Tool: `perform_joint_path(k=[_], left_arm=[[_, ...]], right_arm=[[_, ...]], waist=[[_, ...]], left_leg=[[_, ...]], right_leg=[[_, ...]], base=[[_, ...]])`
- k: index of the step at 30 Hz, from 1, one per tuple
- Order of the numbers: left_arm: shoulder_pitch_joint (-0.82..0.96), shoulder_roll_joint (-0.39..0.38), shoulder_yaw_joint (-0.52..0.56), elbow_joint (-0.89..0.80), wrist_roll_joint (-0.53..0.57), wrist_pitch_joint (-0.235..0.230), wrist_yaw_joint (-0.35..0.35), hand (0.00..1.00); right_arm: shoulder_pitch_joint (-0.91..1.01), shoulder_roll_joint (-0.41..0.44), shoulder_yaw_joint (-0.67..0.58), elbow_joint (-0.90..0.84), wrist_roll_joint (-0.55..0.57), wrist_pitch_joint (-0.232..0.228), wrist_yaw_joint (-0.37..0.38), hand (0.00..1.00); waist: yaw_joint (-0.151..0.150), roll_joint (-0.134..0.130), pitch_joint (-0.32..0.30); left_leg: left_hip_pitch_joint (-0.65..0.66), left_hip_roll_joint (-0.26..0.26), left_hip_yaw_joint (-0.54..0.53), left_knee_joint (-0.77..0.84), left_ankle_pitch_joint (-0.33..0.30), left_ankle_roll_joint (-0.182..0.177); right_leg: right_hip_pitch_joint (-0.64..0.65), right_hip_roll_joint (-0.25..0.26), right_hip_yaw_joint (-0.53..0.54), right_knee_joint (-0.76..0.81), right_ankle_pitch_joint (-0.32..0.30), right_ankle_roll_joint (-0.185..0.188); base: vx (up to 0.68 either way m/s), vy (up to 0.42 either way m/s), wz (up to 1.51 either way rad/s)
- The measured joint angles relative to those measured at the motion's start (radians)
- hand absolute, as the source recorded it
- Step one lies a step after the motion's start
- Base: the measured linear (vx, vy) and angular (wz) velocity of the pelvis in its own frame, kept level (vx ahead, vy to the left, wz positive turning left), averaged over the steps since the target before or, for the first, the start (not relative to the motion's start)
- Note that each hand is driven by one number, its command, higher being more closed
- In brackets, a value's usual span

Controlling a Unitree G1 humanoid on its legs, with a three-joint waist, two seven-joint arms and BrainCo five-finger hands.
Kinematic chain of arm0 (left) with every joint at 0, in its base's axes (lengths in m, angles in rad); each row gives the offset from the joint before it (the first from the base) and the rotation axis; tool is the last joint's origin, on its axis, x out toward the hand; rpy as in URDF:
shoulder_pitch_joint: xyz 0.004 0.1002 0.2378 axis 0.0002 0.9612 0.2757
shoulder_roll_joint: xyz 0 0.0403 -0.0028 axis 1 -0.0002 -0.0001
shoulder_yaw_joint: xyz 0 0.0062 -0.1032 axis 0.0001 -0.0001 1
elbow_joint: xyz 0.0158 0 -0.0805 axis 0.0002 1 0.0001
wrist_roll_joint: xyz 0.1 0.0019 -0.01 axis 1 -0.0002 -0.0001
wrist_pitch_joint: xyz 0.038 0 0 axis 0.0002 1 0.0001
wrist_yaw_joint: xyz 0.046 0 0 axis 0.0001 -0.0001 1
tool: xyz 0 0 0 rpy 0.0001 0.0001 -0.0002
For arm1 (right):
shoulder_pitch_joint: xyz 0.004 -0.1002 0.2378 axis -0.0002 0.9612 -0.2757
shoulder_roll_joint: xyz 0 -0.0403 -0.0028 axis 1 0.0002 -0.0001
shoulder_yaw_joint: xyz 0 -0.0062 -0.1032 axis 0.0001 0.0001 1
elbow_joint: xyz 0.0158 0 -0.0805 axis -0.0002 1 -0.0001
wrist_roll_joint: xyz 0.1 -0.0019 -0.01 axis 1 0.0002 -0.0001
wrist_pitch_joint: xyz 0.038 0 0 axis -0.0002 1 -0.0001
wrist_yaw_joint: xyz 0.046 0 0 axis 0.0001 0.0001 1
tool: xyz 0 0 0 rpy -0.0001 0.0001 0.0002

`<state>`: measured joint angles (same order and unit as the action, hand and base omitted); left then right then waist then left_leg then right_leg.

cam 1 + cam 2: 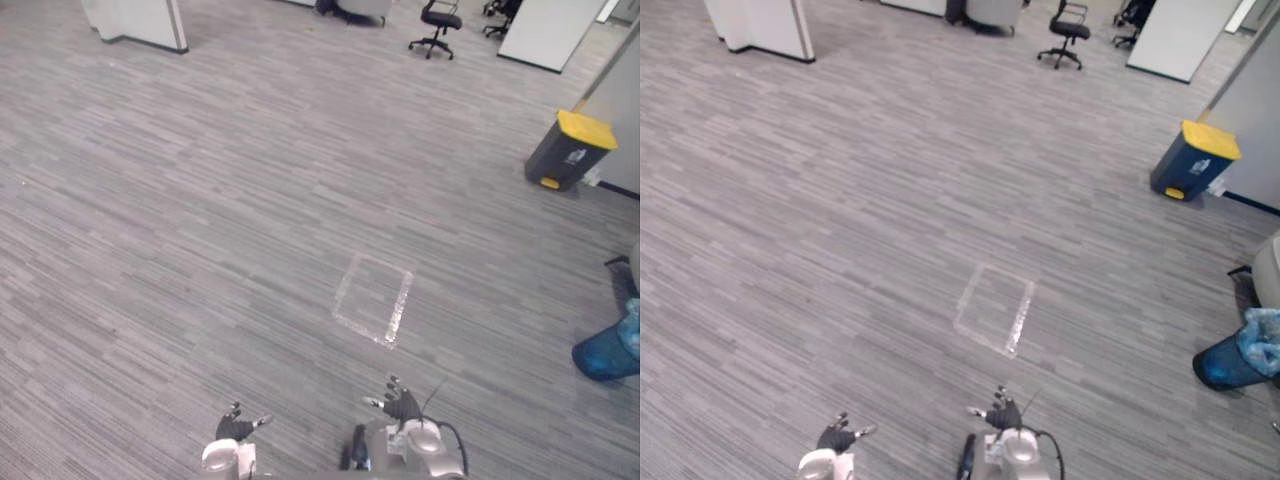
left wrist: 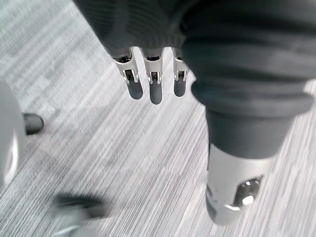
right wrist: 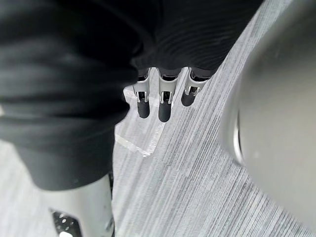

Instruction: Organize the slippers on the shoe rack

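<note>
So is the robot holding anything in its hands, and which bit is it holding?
No, nothing. The left hand and the right hand both hang over the grey carpet, fingers straight and empty.

No writing, number or sign can be read anywhere. A small pale mark is seen on the front face of the dark grey plastic bin with the yellow lid, but it is too small to be made out as letters or a symbol.
</note>
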<state>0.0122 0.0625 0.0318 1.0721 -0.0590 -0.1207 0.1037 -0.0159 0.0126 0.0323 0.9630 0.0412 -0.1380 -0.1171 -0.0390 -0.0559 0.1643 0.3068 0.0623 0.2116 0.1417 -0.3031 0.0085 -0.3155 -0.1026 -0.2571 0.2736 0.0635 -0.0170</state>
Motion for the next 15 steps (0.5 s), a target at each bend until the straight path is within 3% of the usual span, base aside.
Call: perform_joint_path(k=[1,2,4,5,6,7,8,9,10,11,12,13,15], left_arm=[[-0.004,-0.002,0.001,0.004,0.000,0.001,0.001,0.00],[-0.002,-0.014,0.001,0.012,0.003,0.000,-0.005,0.00],[0.000,-0.037,0.026,0.022,0.018,0.001,-0.012,0.00],[0.004,-0.040,0.031,0.022,0.019,0.001,-0.013,0.00],[0.002,-0.052,0.062,0.015,0.019,0.001,-0.021,0.00],[0.000,-0.065,0.088,0.001,0.019,0.002,-0.022,0.00],[0.001,-0.071,0.099,-0.007,0.019,0.001,-0.022,0.00],[0.003,-0.075,0.112,-0.030,0.019,0.000,-0.023,0.00],[0.005,-0.070,0.113,-0.053,0.018,-0.001,-0.021,0.00],[0.005,-0.070,0.115,-0.063,0.018,-0.001,-0.021,0.00],[0.010,-0.074,0.135,-0.079,0.017,-0.001,-0.020,0.00],[0.011,-0.075,0.138,-0.084,0.015,-0.002,-0.019,0.00],[0.012,-0.076,0.144,-0.100,0.014,-0.004,-0.018,0.00]], right_arm=[[-0.007,-0.009,-0.001,0.001,0.000,0.000,0.001,0.00],[-0.027,-0.016,-0.015,0.019,-0.001,0.003,0.001,0.00],[-0.022,-0.016,-0.044,0.007,-0.001,0.004,0.001,0.00],[-0.018,-0.017,-0.048,0.003,-0.001,0.006,0.001,0.00],[-0.001,-0.017,-0.050,-0.012,0.000,0.006,0.003,0.00],[0.005,-0.013,-0.045,-0.016,0.002,0.007,0.005,0.00],[0.008,-0.014,-0.038,-0.018,0.002,0.008,0.005,0.00],[0.017,-0.011,-0.031,-0.014,0.002,0.011,0.003,0.00],[0.017,-0.004,-0.025,-0.006,0.003,0.014,0.000,0.00],[0.020,-0.001,-0.026,-0.005,0.003,0.015,-0.001,0.00],[0.030,0.005,-0.026,-0.004,0.003,0.015,-0.003,0.00],[0.030,0.007,-0.026,-0.004,0.003,0.015,-0.003,0.00],[0.031,0.013,-0.030,-0.003,0.005,0.020,-0.006,0.00]], waist=[[0.000,0.014,0.005],[0.007,0.044,0.003],[-0.007,0.063,-0.005],[-0.009,0.069,-0.009],[-0.010,0.082,-0.012],[-0.014,0.092,-0.005],[-0.008,0.095,-0.005],[-0.001,0.092,-0.001],[0.019,0.080,0.001],[0.023,0.078,-0.001],[0.033,0.065,0.001],[0.034,0.066,0.000],[0.043,0.069,0.002]], left_leg=[[0.010,0.014,-0.011,0.000,-0.003,-0.004],[0.018,0.046,-0.019,0.013,0.027,-0.054],[0.011,0.067,-0.071,0.114,0.079,-0.120],[0.000,0.075,-0.082,0.153,0.083,-0.122],[-0.087,0.110,-0.126,0.388,0.141,-0.138],[-0.191,0.140,-0.166,0.634,0.300,-0.189],[-0.237,0.153,-0.173,0.727,0.305,-0.200],[-0.336,0.178,-0.157,0.918,0.233,-0.185],[-0.400,0.176,-0.134,0.973,0.167,-0.157],[-0.418,0.175,-0.122,0.973,0.147,-0.147],[-0.485,0.170,-0.077,0.921,0.082,-0.117],[-0.504,0.168,-0.068,0.892,0.066,-0.109],[-0.573,0.136,-0.064,0.641,0.028,-0.081]], right_leg=[[0.001,0.013,-0.002,0.014,-0.008,-0.024],[-0.007,0.033,-0.002,0.072,-0.054,-0.038],[0.007,0.056,-0.006,0.150,-0.157,-0.054],[0.016,0.067,-0.009,0.150,-0.169,-0.055],[0.072,0.102,-0.010,0.127,-0.206,-0.061],[0.144,0.132,0.000,0.079,-0.224,-0.072],[0.172,0.146,0.006,0.062,-0.228,-0.078],[0.249,0.173,0.038,0.022,-0.243,-0.093],[0.316,0.182,0.077,-0.015,-0.252,-0.098],[0.337,0.182,0.089,-0.027,-0.252,-0.097],[0.403,0.182,0.141,-0.076,-0.252,-0.097],[0.420,0.182,0.156,-0.091,-0.251,-0.096],[0.485,0.159,0.230,-0.144,-0.261,-0.073]], base=[[0.70,-0.265,-0.09],[0.49,-0.192,-0.35],[0.48,-0.220,-0.31],[0.49,-0.219,-0.22],[0.59,-0.194,-0.19],[0.48,-0.147,-0.23],[0.49,-0.081,-0.37],[0.47,-0.049,-0.64],[0.47,-0.049,-0.71],[0.46,-0.045,-0.94],[0.36,0.012,-0.72],[0.44,0.033,-1.04],[0.49,0.177,-1.06]])
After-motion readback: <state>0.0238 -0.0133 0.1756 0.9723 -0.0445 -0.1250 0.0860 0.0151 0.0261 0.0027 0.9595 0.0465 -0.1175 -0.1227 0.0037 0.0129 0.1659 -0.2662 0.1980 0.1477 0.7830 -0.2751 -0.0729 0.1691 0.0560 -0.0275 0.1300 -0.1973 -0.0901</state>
